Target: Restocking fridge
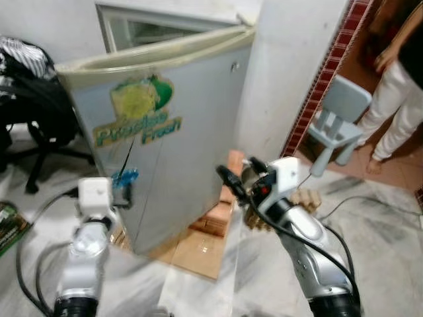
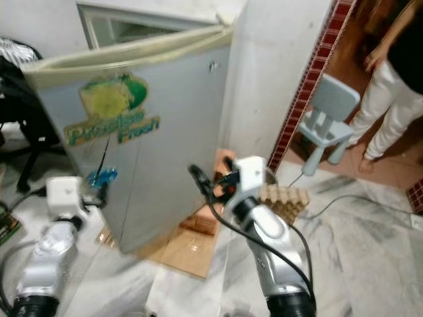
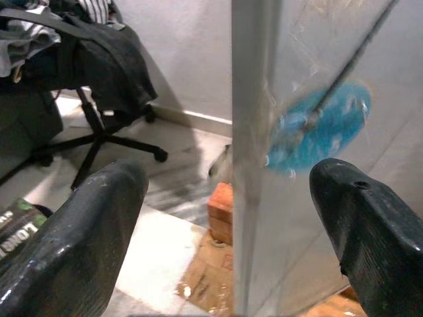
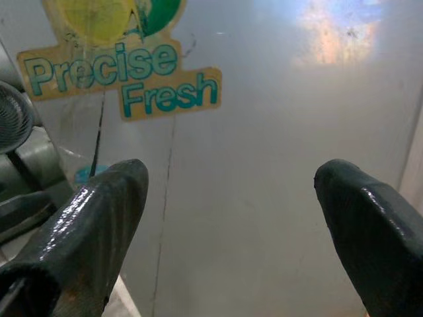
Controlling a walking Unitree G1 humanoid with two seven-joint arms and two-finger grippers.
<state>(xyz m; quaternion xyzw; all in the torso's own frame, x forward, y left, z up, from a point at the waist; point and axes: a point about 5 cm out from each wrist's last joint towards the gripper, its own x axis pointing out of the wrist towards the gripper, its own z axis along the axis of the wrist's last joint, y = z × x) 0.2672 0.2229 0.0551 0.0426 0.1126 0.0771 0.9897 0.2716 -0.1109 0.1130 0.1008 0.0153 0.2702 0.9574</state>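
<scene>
Left eye view shows my two silver arms low in front of me. My left gripper (image 3: 228, 218) is up at the edge of the fridge door (image 1: 178, 152), and in the left wrist view its jaws are wide apart, one on each side of that edge. They do not squeeze it. A round blue mark (image 3: 320, 135) sits on the door just past the far finger.

My right gripper (image 4: 231, 218) is near the middle, pointing at the front of the same door. Its jaws are wide apart too, and they hold nothing. In the right wrist view I can read a sticker (image 4: 122, 72) that says "Precise Fresh".

The fridge (image 1: 165, 26) is a small grey one, and it stands on the floor just ahead of me. Its door is swung open toward me. Flat brown cardboard (image 1: 198, 251) lies on the floor under it, and bricks (image 1: 218, 214) lie beside that. An egg tray (image 2: 284, 201) lies on the floor behind my right arm.

Farther off on my left is a black office chair (image 1: 39, 119) with clothes piled on it. On my right is a small grey kid's chair (image 1: 337, 119). A person (image 1: 396, 86) in white trousers stands past it.
</scene>
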